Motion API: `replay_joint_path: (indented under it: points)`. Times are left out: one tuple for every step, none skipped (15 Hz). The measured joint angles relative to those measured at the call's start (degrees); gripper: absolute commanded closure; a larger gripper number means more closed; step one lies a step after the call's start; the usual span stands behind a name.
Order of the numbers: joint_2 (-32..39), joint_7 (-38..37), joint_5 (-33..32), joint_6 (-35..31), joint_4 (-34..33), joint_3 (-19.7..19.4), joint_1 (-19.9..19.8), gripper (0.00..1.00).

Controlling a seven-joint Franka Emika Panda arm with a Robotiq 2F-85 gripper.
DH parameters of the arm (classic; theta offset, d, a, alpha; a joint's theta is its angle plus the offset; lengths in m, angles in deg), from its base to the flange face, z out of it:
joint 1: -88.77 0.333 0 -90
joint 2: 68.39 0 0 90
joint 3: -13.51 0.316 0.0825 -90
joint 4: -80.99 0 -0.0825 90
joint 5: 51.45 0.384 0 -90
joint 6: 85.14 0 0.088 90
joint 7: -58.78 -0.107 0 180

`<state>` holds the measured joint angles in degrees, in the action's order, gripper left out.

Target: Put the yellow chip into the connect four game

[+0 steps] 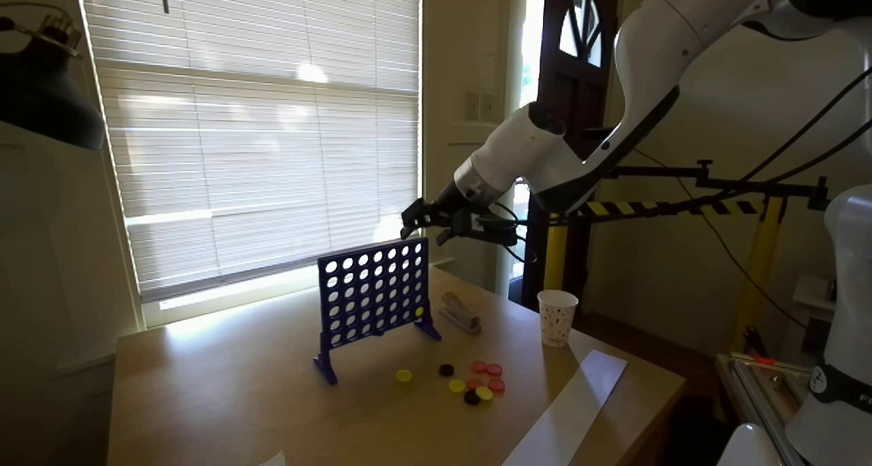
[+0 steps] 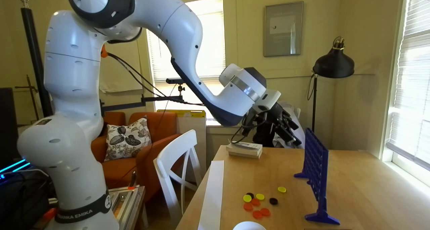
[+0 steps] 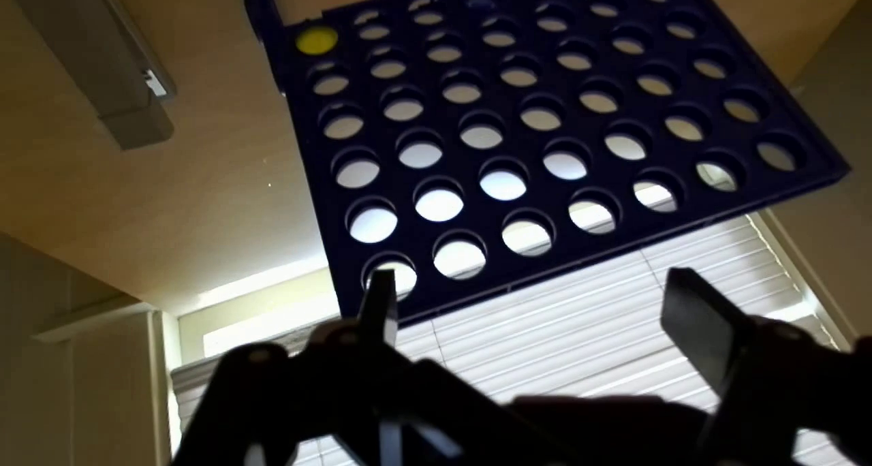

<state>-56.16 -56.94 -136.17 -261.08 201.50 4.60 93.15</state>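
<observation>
- The yellow round plastic chip (image 3: 317, 40) sits already in the upright dark blue plastic connect four grid (image 1: 371, 293), in a corner hole of the bottom row.
- The black two-finger gripper (image 3: 531, 299) is near the grid's top edge, its fingers (image 3: 695, 336) spread wide apart; whether they touch the grid, I cannot tell.
- On the light wooden table (image 1: 238, 398) lie three loose yellow chips (image 2: 282, 189), two black chips (image 2: 273, 201) and four red chips (image 2: 248, 206).
- Just beside the grid is the grey stapler (image 1: 461, 314); well apart stand a white patterned paper cup (image 1: 558, 319) and, flat, a long white strip (image 1: 569, 411).
- In an exterior view the grid is almost edge-on and its chip cannot be seen, but there I notice pale stacked books (image 2: 244, 151) and a white chair (image 2: 176, 149), outside the wrist view.
</observation>
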Motion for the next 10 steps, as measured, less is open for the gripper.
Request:
replay_joint_path:
  points:
    - [-0.1, 3.6, 4.1, 0.0, 1.0, 1.4, -1.2, 0.0]
    - [-0.2, 6.9, 8.1, 0.0, 1.9, 2.6, -2.1, 0.0]
    - [-0.4, 10.0, 12.0, 0.0, 2.6, 3.5, -2.6, 0.0]
    - [-0.7, 12.9, 15.7, 0.0, 3.3, 4.3, -2.9, 0.0]
    - [-1.0, 15.6, 19.3, 0.0, 3.8, 5.3, -3.2, 0.0]
    - [-1.3, 18.1, 23.0, 0.1, 4.2, 6.4, -3.6, 0.0]
    - [-1.7, 21.0, 27.2, 0.2, 4.7, 7.2, -3.8, 0.0]
    - [-2.2, 23.9, 31.6, 0.4, 5.2, 7.9, -3.8, 0.0]
    - [-2.6, 26.8, 36.0, 0.8, 5.7, 8.6, -3.8, 0.0]
    - [-3.0, 29.6, 40.2, 1.5, 6.1, 9.9, -4.3, 0.0]
